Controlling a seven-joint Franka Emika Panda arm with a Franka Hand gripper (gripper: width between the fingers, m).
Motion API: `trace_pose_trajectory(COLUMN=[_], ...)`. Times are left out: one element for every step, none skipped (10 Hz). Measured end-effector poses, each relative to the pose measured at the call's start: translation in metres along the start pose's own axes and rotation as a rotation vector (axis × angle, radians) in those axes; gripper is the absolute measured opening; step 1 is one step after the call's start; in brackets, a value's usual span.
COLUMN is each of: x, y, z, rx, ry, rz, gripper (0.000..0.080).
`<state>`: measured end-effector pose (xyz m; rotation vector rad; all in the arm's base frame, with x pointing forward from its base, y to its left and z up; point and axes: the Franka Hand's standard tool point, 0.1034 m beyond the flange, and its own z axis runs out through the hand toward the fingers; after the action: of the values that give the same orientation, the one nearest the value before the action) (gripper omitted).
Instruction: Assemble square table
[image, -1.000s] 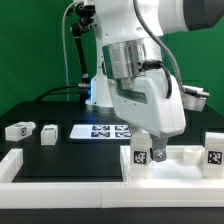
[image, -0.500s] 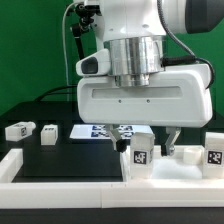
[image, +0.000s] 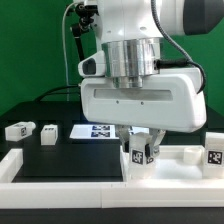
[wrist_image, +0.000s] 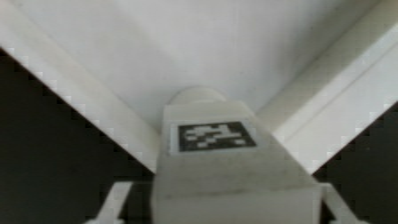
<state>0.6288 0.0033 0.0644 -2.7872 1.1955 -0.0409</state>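
The white square table top (image: 178, 168) lies at the exterior view's lower right. A short white leg (image: 140, 152) with a black-and-white tag stands upright at the top's left end. My gripper (image: 140, 158) reaches straight down over it, with a finger pressed against each side. In the wrist view the same leg (wrist_image: 217, 140) fills the space between my fingers (wrist_image: 118, 200), with the white table top (wrist_image: 196, 45) behind it. Another tagged leg (image: 213, 153) stands at the top's right end. Two more legs (image: 18, 130) (image: 47, 135) lie on the black table at the left.
The marker board (image: 98, 131) lies flat behind the gripper. A long white L-shaped wall (image: 50, 172) runs along the front and left of the work area. A black jointed stand (image: 76, 50) rises at the back left.
The jaws stood wide on either side of the leg half a second ago. They have since come together against it, and the arm has barely moved.
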Motion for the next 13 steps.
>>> trace_pose_trajectory(x=[0.0004, 0.0005, 0.0016, 0.0033, 0.0034, 0.0016, 0.001, 0.001, 0.0011, 0.001, 0.0012, 0.0012, 0.0006], y=[0.0004, 0.0011, 0.0032, 0.0051, 0.0049, 0.0028, 0.0012, 0.001, 0.0009, 0.0013, 0.0018, 0.0018, 0.0029], z=[-0.0001, 0.0, 0.0, -0.0002, -0.0002, 0.0001, -0.0003, -0.0003, -0.0005, -0.0007, -0.0008, -0.0008, 0.0012], rx=[0.0, -0.001, -0.004, -0.012, -0.019, -0.005, 0.006, 0.023, 0.021, 0.015, 0.011, 0.01, 0.006], ry=[0.0, -0.004, -0.019, -0.049, -0.074, -0.1, -0.113, -0.114, -0.109, -0.104, -0.1, -0.101, -0.1], rz=[0.068, 0.167, 0.32, 0.46, 0.598, 0.783, 0.957, 1.112, 1.18, 1.199, 1.228, 1.255, 1.246], gripper=[0.0294, 0.0294, 0.0294, 0.0294, 0.0293, 0.0293, 0.0293, 0.0294, 0.0294, 0.0298, 0.0298, 0.0311, 0.0311])
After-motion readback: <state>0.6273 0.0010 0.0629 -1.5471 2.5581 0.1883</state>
